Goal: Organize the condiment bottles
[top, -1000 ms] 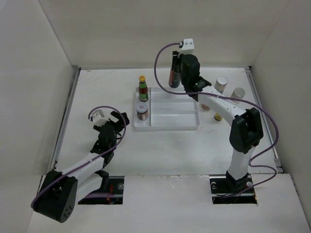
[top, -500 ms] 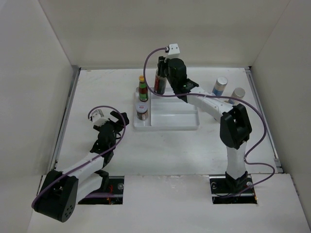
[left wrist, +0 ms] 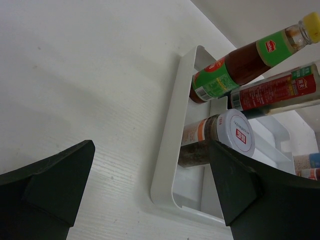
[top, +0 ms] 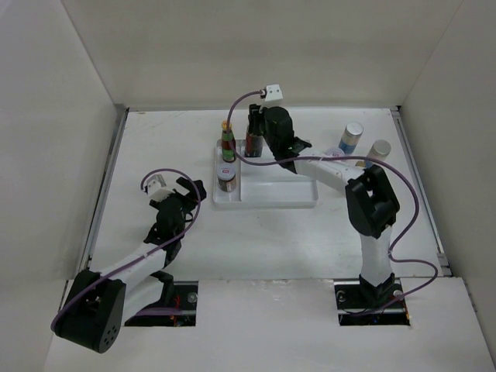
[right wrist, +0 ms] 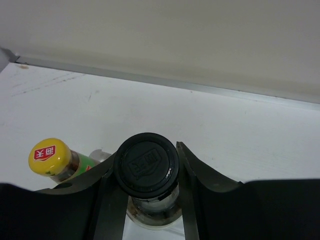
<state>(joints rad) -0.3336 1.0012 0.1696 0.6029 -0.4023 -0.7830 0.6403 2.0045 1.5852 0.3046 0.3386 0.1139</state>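
placing step: the right claw (right wrist: 147,159) is clenched on the tall dark glass bottle with the black cap (top: 253,141), gripping it just below the cap. the bottle is upright at the back left of the white divided plastic tray (top: 279,194), just beside the yellow-capped red sauce bottle with the green label (top: 228,143). a short white-lidded jar (top: 226,179) stands in the same left section, nearer the arms. cannot tell if the dark bottle's base touches the tray floor. next move likely needs a straight lowering, a release, then a lift clear without nudging the sauce bottle. two pale shakers (top: 353,133) wait on the worktop (top: 155,139), right of the tray. the left claw (top: 180,188) is released wide, grasping nothing, left of the tray.
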